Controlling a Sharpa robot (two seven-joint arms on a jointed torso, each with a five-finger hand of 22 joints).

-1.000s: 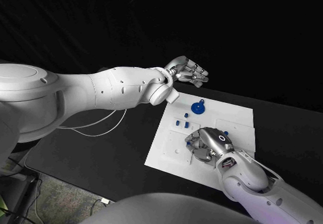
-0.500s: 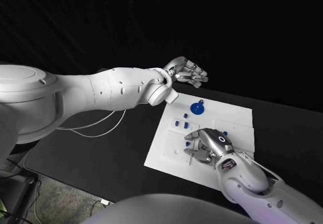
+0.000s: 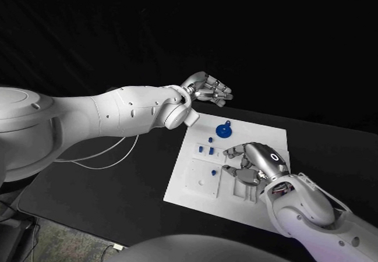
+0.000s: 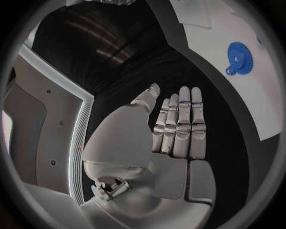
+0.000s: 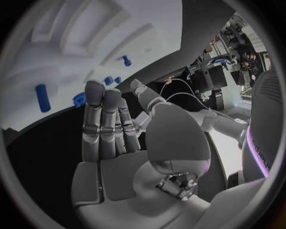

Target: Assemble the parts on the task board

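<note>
While the right hand (image 3: 256, 164) hovers low over the middle of the task board (image 3: 264, 137), fingers (image 5: 102, 121) extended side by side and holding nothing, the step looks like reaching for a loose part. The blue gear (image 3: 224, 131) sits near the board's far edge, small blue parts (image 3: 207, 150) toward its left edge. The left hand (image 3: 206, 88) hangs beyond the far edge, fingers straight, empty. Next calls for curling onto one part.

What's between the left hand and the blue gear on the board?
Nothing. In the head view, only bare black table and the white edge of the task board separate the left hand from the blue gear. The left wrist view agrees.
</note>
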